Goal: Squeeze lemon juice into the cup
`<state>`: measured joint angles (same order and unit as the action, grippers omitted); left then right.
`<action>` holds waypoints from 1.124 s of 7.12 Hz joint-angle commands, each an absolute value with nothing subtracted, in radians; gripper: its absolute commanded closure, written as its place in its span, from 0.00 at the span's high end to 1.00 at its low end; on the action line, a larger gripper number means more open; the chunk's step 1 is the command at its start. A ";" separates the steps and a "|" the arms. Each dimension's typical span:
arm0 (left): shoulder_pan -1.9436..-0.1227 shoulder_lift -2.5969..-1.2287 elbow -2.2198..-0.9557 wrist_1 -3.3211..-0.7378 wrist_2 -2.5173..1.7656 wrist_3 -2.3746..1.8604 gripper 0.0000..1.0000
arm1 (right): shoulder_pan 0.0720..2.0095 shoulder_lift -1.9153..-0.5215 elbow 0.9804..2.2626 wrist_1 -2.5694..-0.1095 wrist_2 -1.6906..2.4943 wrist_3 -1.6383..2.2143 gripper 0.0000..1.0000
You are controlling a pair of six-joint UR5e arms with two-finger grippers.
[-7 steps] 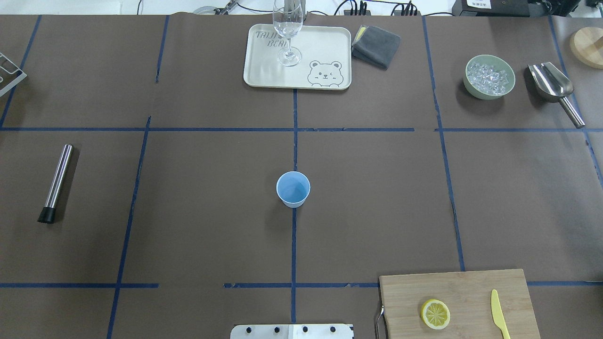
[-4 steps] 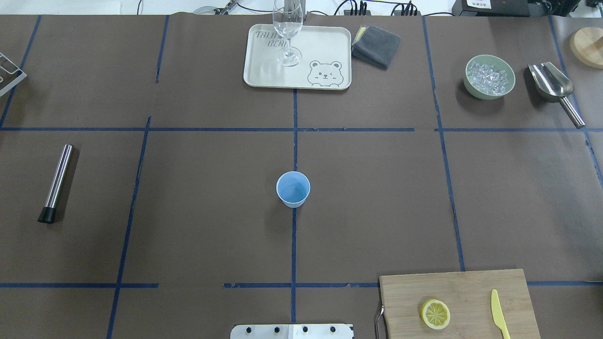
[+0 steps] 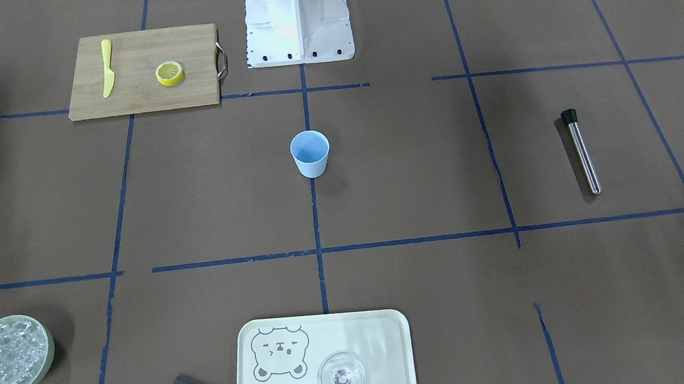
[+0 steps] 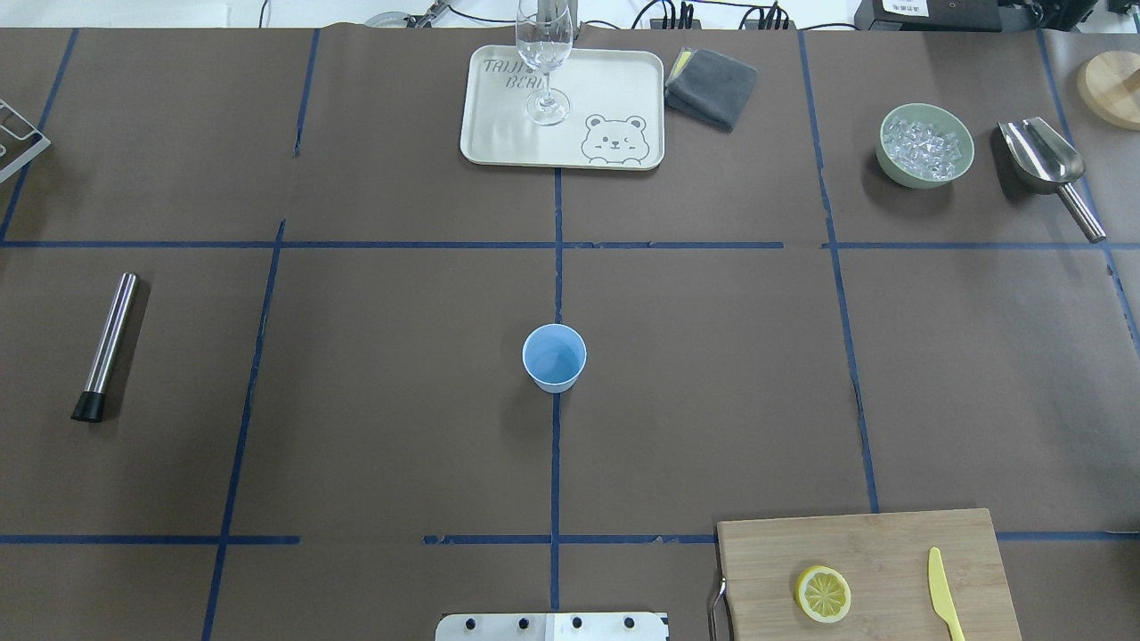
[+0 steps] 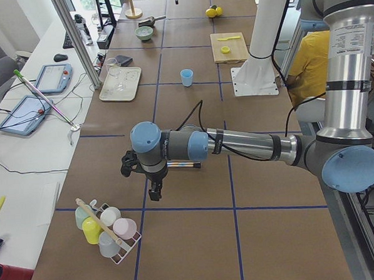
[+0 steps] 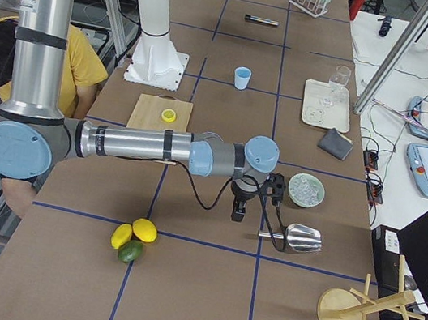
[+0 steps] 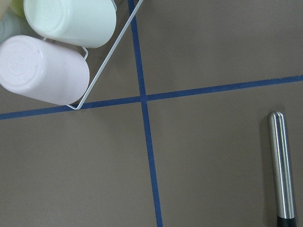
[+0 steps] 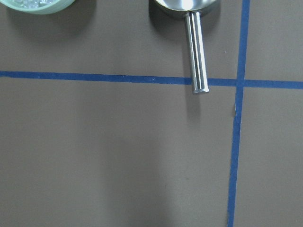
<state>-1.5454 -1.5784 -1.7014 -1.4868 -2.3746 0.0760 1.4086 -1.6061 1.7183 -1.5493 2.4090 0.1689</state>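
Note:
The lemon [image 4: 823, 594] is a thick yellow chunk, cut face up, on the wooden cutting board [image 4: 891, 539] at the near right; it also shows in the front view [image 3: 169, 73]. The light-blue cup [image 4: 554, 357] stands upright at the table's middle, also in the front view [image 3: 309, 153]. My left gripper [image 5: 153, 192] hangs over the table's far left end near a cup rack, far from both. My right gripper [image 6: 236, 211] hangs at the far right end near the scoop. Neither shows in the overhead or front views, so I cannot tell whether they are open or shut.
A yellow plastic knife [image 4: 942, 594] lies on the board. A tray [image 4: 614, 89] holds a clear glass [image 4: 543, 62]. A green bowl of ice [image 4: 924, 147], a steel scoop [image 4: 1046, 169], a grey cloth [image 4: 711, 86], a steel rod [image 4: 107, 345] and a cup rack [image 5: 107, 235] stand around.

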 commanded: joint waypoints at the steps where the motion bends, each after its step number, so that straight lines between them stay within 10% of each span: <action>1: -1.546 -1.577 -1.706 -1.486 -2.375 0.071 1.00 | 1.407 -1.606 1.733 -1.549 2.399 0.170 1.00; 8: -1.545 -1.585 -1.735 -1.529 -2.375 0.066 1.00 | 1.240 -1.620 1.786 -1.339 2.404 0.205 1.00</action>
<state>-1.5447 -1.5836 -1.7212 -1.5050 -2.3734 0.0672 1.2948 -1.6061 1.7811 -1.4620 2.4031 0.1931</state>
